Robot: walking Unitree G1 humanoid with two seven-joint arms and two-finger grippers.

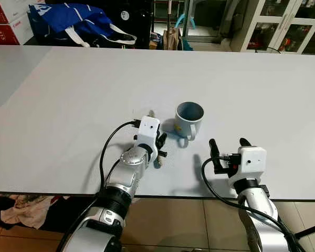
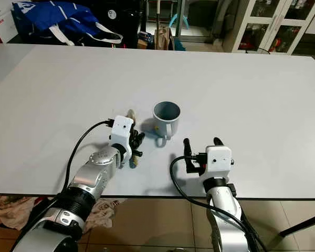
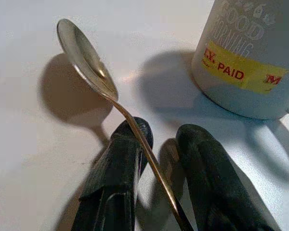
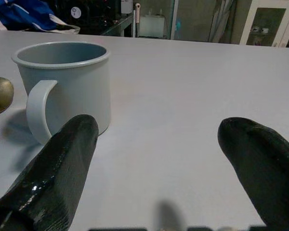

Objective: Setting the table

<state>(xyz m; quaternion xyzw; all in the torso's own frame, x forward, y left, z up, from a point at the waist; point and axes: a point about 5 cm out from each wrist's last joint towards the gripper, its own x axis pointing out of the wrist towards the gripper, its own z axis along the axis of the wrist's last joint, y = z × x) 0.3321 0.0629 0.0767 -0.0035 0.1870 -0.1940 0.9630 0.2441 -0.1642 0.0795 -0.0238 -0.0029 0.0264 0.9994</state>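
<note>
**A spoon goes down next to the mug**

The fingers (image 3: 135, 159) of the left gripper (image 1: 158, 149) pinch the thin handle of a gold spoon (image 3: 89, 65). They are close together, with the handle squeezed between them. The bowl of the spoon pokes out in front, tipped up a little over the white table (image 1: 68, 100). You can see its dark shadow right under it, so the spoon is very low, close to the table top.

The grey mug (image 1: 189, 121) stands upright just beside the spoon, on the robot's right of it. It looks empty inside. Its handle points back toward the robot. A yellow sticker (image 3: 241, 72) is on its side. I think the spoon is held low here because it belongs next to the mug, like at a real place setting.

The left arm reaches forward over the table edge, bent at the elbow, with the wrist low.

The right gripper (image 1: 228, 149) waits near the front edge of the table, near the mug. Its two fingers (image 4: 58, 168) are spread wide and hold nothing. They point forward, past the right side of the mug.

Far behind the table lies a blue bag (image 1: 73, 21).
</note>
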